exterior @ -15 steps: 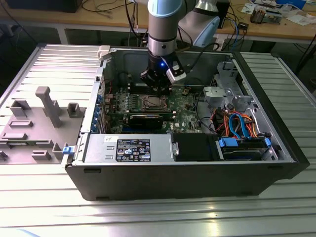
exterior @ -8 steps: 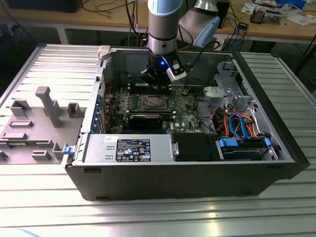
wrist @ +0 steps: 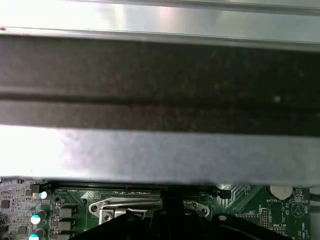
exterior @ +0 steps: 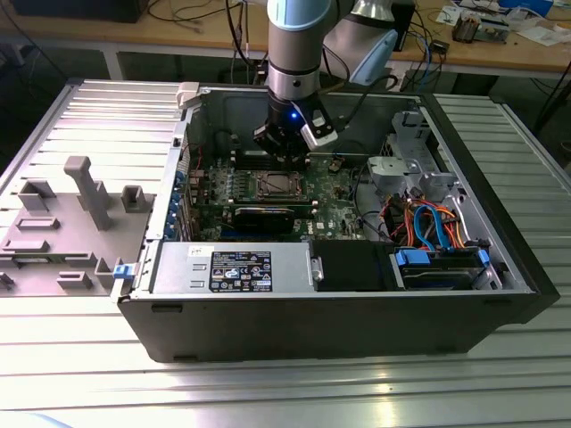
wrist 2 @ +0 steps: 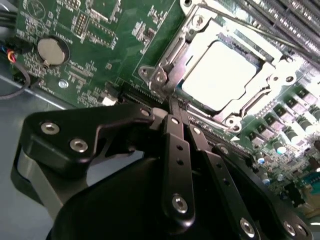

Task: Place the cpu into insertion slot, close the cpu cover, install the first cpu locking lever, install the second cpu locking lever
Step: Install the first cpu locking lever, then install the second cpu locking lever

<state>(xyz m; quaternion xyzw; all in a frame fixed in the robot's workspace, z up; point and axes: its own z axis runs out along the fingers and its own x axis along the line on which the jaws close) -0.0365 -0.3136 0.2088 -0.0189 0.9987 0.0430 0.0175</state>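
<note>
My gripper (wrist 2: 172,107): fingers pressed together with nothing between them, tips just beside the near edge of the socket frame, low over the green motherboard (wrist 2: 95,45)

Chip (wrist 2: 220,75): lying flat in the socket (exterior: 274,185), its pale metal top showing through the window of the cover (wrist 2: 175,55), which lies down over it; in the exterior view the socket sits just below my wrist

Lever: thin metal rod (wrist 2: 167,50) running along the cover's edge nearest my fingertips; I cannot tell whether it is latched

Round coin battery (wrist 2: 51,50): on the board, well apart from the socket

Memory slots (wrist 2: 280,20): long narrow row beyond the far side of the socket

Long black card (exterior: 260,216): flat across the board, just in front of the socket in the exterior view

Computer case (exterior: 339,330): open-topped, walls all round; power supply (exterior: 234,267) along the front wall; drive cage with orange and blue cables (exterior: 428,223) at the exterior view's right

Grey plastic fixture (exterior: 80,183): outside the case, on the ribbed metal table (exterior: 89,374), at the exterior view's left

Open room: upward through the open top of the case; the case wall (wrist: 160,150) stands close behind my fingers in the first wrist view
</note>
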